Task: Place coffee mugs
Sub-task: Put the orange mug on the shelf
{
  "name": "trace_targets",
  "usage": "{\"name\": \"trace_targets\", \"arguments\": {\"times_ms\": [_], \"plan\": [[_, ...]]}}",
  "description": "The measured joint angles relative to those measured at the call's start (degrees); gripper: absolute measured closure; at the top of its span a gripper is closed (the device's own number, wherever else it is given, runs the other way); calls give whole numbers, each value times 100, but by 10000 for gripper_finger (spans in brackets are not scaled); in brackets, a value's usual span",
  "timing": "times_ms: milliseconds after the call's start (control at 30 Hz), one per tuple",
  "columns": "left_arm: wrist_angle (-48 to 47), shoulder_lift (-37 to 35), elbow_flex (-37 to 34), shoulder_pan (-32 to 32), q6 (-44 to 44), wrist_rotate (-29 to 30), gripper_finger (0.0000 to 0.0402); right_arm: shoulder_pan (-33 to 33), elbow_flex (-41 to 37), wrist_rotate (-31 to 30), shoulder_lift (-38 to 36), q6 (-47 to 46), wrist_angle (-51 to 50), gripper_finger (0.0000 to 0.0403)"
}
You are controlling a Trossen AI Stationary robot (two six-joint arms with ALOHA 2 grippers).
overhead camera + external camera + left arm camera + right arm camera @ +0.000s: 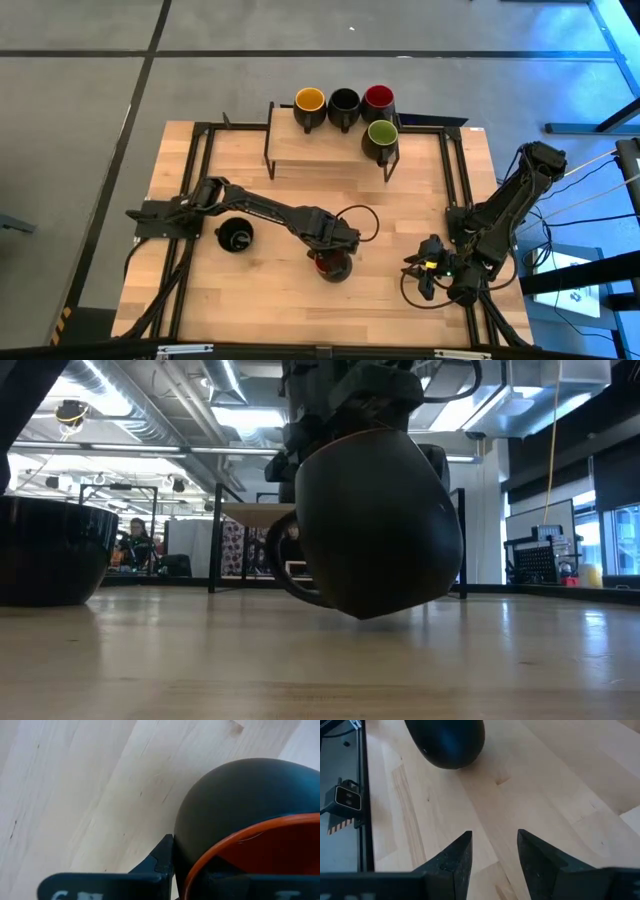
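Observation:
My left gripper (336, 257) reaches to the table's middle near side and is shut on a dark mug with a red inside (333, 267). In the low view this mug (375, 520) fills the centre, tilted, with its handle (288, 575) low on one side. A black mug (235, 237) stands on its base to the left. Yellow (309, 100), black (344, 100), red (378, 98) and green (382, 133) mugs stand on the raised shelf at the far side. My right gripper (494, 837) is open and low over the table's right near part, touching nothing. My left gripper holds the red-inside mug by its rim wall (187, 865), with one finger (162, 862) outside the dark wall and the other inside. The fingers come from above, pointing down. The mug sits tilted; whether its underside (370, 612) touches the table I cannot tell.
A black-framed wooden shelf (320, 148) stands at the table's far edge. Black metal rails (200, 170) run along the left and right sides. Cables loop near my right arm (500, 215). Bare wood lies between the held mug and the shelf.

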State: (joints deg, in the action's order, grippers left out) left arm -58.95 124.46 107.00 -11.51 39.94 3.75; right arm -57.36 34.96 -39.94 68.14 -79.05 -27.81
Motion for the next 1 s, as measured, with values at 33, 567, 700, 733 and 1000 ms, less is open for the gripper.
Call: {"name": "trace_targets", "arguments": {"times_ms": [33, 567, 700, 733, 1000], "plan": [[1, 0, 0, 2, 0, 0, 377, 0, 0, 0, 0, -2, -2, 260], [-1613, -66, 289, 28, 320, 245, 384, 0, 0, 2, 0, -15, -53, 260], [-1195, -27, 153, 91, 302, 130, 365, 0, 0, 0, 0, -17, -74, 260], [-1120, -17, 121, 106, 302, 94, 360, 0, 0, 0, 0, -19, -75, 260], [-988, -33, 111, 176, 313, 81, 332, 0, 0, 48, 1, -22, -70, 260]]}}
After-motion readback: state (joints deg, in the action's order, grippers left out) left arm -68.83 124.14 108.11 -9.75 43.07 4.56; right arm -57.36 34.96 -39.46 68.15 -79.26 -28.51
